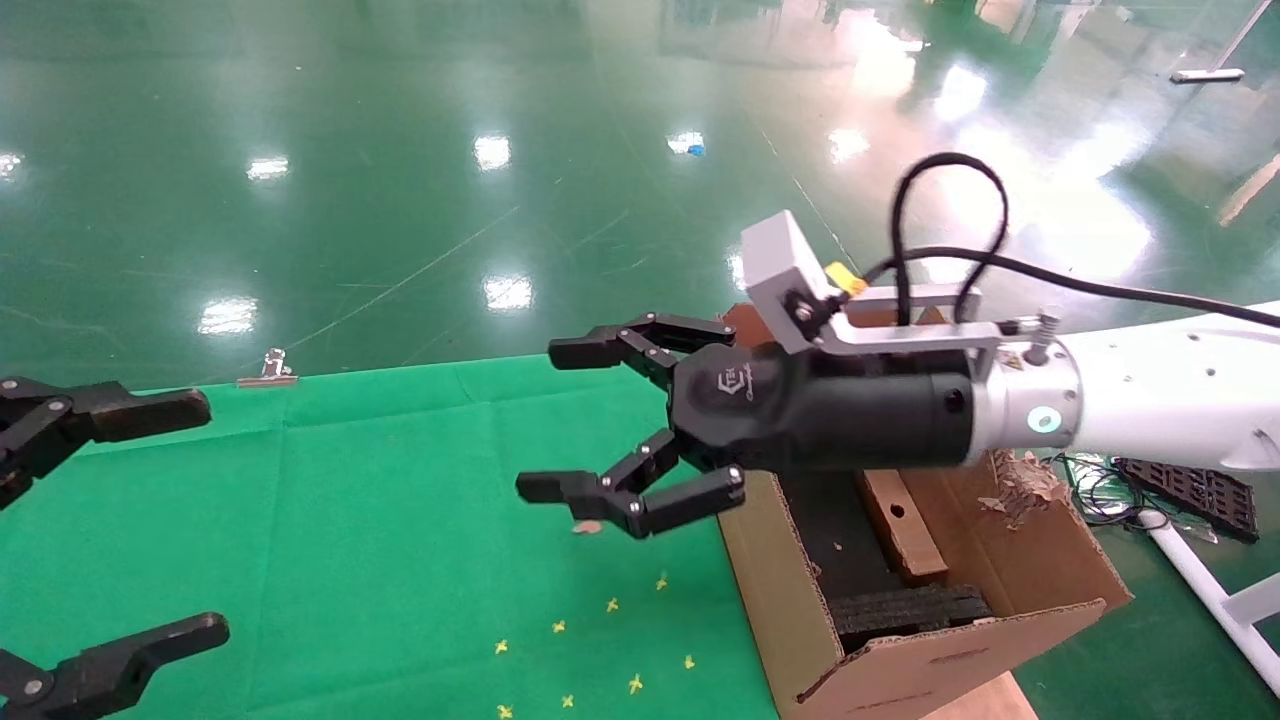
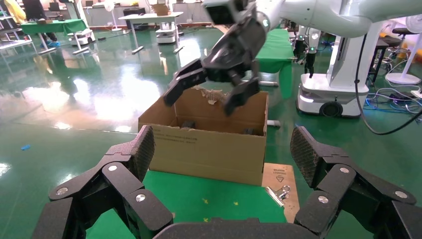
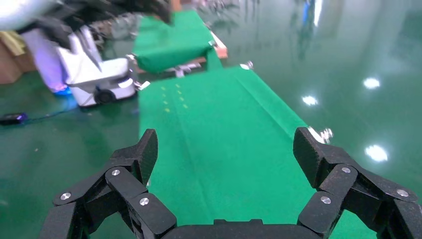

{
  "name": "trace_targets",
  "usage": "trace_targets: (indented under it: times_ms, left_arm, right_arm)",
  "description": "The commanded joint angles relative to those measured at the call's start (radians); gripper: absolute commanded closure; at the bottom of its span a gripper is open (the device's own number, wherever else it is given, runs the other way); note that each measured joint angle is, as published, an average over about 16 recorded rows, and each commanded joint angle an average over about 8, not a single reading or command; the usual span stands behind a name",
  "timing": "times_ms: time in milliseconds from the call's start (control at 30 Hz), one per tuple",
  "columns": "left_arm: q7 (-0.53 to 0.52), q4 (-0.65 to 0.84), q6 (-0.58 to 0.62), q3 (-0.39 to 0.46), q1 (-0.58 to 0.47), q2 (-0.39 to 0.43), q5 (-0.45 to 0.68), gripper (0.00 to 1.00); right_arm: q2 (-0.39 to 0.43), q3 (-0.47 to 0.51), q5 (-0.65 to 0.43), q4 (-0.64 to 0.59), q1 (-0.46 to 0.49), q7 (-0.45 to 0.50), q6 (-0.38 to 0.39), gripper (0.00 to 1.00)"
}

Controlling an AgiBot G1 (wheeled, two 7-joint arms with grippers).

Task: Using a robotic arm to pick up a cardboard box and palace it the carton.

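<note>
Glossy green floor, green cloth on the table (image 1: 400,560), small yellow crosses marked near its edge.

Right gripper (image 1: 600,430), the robotic arm doing the work, hangs in the air above the table edge, jaws spread wide, nothing held, tips pointing left across the cloth. Its wrist camera shows only empty green cloth between the fingers.

Cardboard box (image 1: 905,525) is already inside the carton (image 1: 800,600), behind and below that wrist, on its right. So the box lies opposite to where the jaws point. It's slim and flat, standing on edge, long axis running front-to-back in the carton, small round hole on the visible narrow face. Beside it: black ribbed foam insert (image 1: 905,610).

Carton is corrugated, flaps open, 1 flap torn ragged. It sits at the table's right end.

Judgement: placement looks done; only a retreat is left.

Left gripper (image 1: 90,540) parked at the left over the table, jaws spread, empty, far from the box.
</note>
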Motion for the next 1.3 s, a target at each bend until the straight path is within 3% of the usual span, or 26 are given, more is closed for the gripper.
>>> trace_targets:
  times_ms: [33, 333, 500, 1300]
  left_arm:
    - [0.0, 0.0, 0.0, 0.0, 0.0, 0.0, 0.0, 0.0]
    - [0.0, 0.0, 0.0, 0.0, 0.0, 0.0, 0.0, 0.0]
    - [0.0, 0.0, 0.0, 0.0, 0.0, 0.0, 0.0, 0.0]
    - [0.0, 0.0, -0.001, 0.0, 0.0, 0.0, -0.001, 0.0]
  right_arm:
    - [0.006, 0.047, 0.016, 0.036, -0.036, -0.011, -0.012, 0.0]
    - [0.028, 0.238, 0.079, 0.184, -0.184, -0.058, -0.06, 0.0]
    - [0.033, 0.285, 0.096, 0.218, -0.219, -0.067, -0.071, 0.0]
    - [0.03, 0.245, 0.082, 0.189, -0.19, -0.06, -0.062, 0.0]
